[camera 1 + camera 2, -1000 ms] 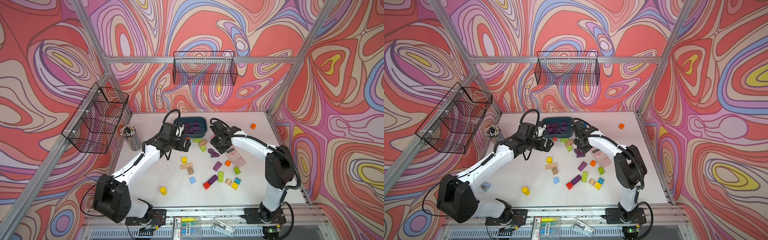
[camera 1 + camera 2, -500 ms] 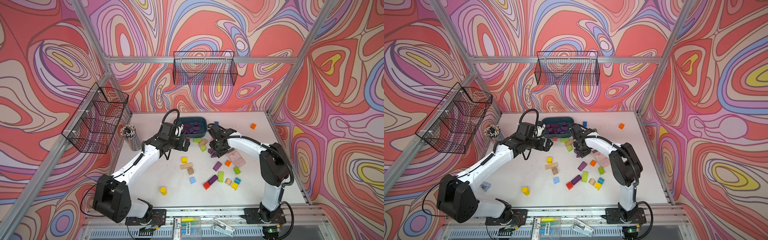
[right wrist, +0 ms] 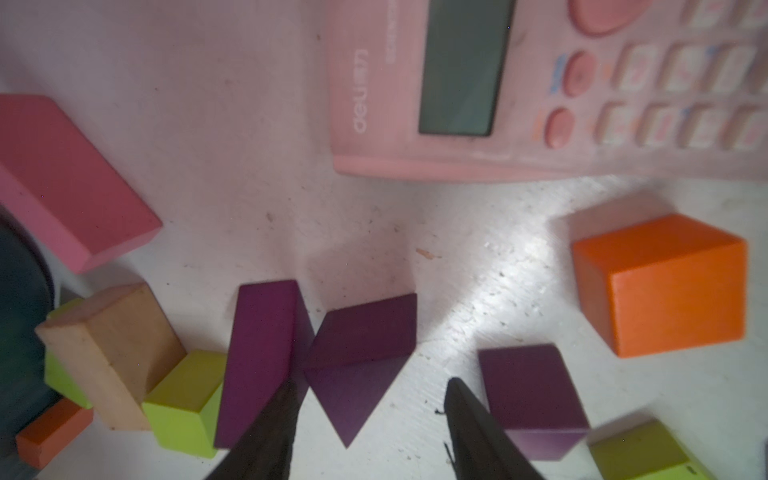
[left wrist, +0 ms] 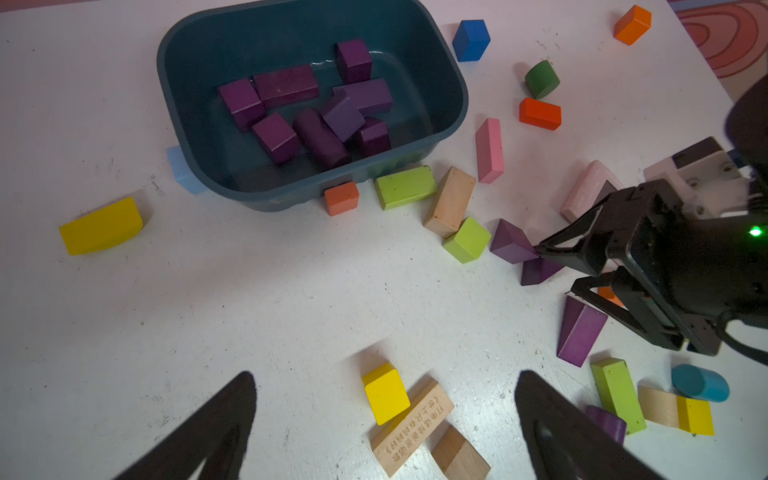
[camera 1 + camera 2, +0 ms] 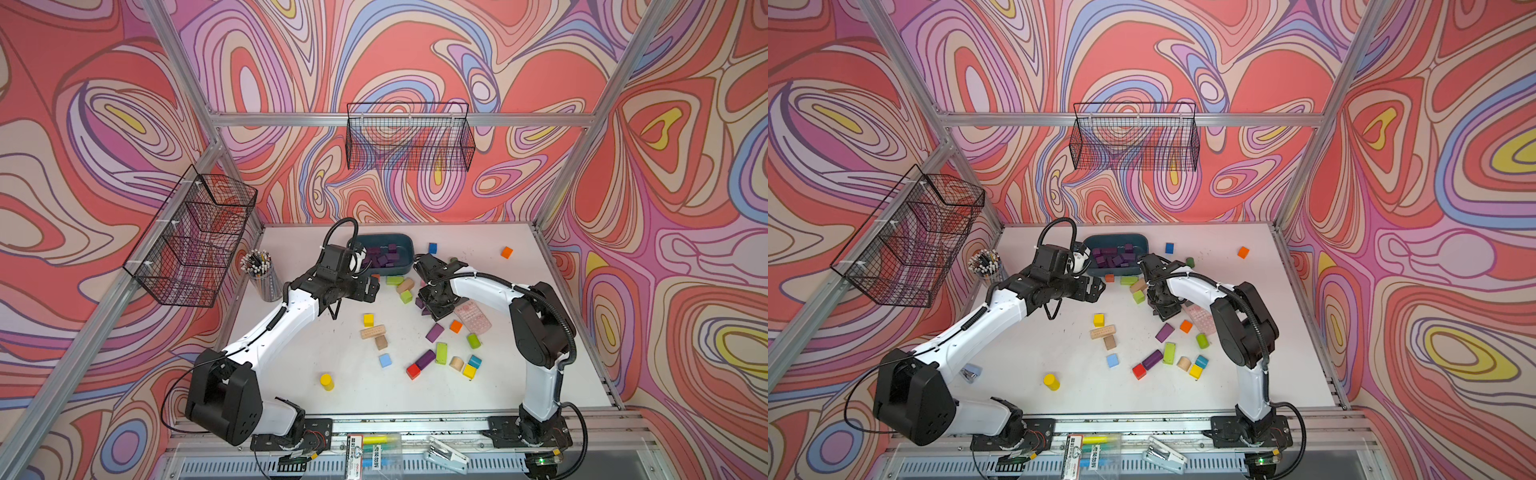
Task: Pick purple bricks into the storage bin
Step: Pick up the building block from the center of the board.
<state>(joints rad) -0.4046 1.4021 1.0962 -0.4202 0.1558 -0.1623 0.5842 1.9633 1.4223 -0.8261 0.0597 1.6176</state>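
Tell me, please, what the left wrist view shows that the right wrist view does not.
Only the left wrist view: the inside of the storage bin with purple bricks lying in it, the blue cube, and the right gripper seen from outside, open. Only the right wrist view: the keys of the pink calculator. Both: the two purple wedges side by side, one between the right gripper's fingers, plus the pink bar and the wooden block.

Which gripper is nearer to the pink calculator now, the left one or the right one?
Right. The right gripper hangs over the purple wedges just beside the pink calculator; the left gripper is farther off, near the storage bin.
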